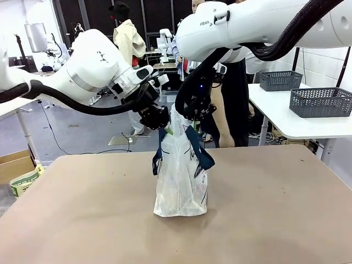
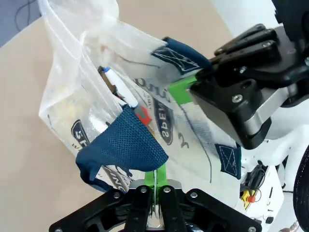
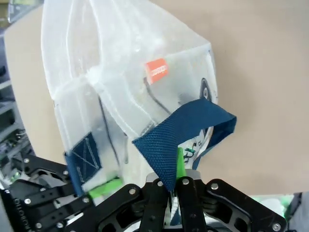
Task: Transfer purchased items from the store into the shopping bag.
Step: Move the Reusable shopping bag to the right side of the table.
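Left gripper: pressed shut on rim of translucent white plastic shopping bag with navy strap handles, upright on tan table. Right gripper: clamped on opposite rim. Risk: film tearing or slipping under uneven pull.

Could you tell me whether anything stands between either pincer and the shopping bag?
Nothing visible does. The left pincer and the right pincer are each shut on the top edge of the shopping bag, at opposite sides of its mouth.
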You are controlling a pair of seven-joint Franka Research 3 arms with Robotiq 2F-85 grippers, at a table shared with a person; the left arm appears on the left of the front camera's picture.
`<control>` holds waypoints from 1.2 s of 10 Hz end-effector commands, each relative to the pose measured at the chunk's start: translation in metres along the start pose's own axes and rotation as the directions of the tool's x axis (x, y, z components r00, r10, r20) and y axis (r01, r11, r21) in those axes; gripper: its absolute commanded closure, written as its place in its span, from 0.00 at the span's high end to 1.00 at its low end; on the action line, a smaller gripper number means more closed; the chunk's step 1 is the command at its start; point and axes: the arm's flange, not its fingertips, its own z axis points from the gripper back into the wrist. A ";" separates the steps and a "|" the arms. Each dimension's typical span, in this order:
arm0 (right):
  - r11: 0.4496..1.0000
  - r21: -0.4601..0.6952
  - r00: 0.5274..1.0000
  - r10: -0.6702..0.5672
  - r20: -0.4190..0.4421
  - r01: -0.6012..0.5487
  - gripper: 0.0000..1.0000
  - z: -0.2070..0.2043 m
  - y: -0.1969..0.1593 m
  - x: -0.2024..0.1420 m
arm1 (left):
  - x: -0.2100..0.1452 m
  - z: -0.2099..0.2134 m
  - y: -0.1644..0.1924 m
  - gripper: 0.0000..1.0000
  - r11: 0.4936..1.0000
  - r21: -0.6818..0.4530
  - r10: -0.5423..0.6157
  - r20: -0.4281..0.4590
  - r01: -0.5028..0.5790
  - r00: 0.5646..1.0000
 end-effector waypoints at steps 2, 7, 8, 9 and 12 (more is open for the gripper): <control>0.996 0.035 0.996 -0.081 0.039 0.079 0.00 -0.002 0.014 0.005 | 0.006 -0.003 0.003 0.00 0.997 -0.079 -0.023 0.001 0.023 1.000; 0.998 0.020 0.998 -0.055 0.020 0.055 0.00 -0.005 0.013 0.000 | 0.003 -0.007 0.004 0.00 0.999 -0.042 -0.006 -0.004 0.006 1.000; 0.998 0.020 0.998 -0.055 0.020 0.055 0.00 -0.005 0.013 0.000 | 0.003 -0.007 0.004 0.00 0.999 -0.042 -0.006 -0.004 0.006 1.000; 0.998 0.021 0.998 -0.054 0.019 0.054 0.00 -0.006 0.013 0.001 | 0.004 -0.008 0.007 0.00 0.999 -0.047 0.006 -0.003 -0.007 1.000; 0.998 0.034 0.998 -0.057 0.016 0.056 0.00 -0.006 0.012 0.001 | 0.005 -0.010 0.004 0.16 0.999 -0.021 0.042 0.028 -0.041 0.999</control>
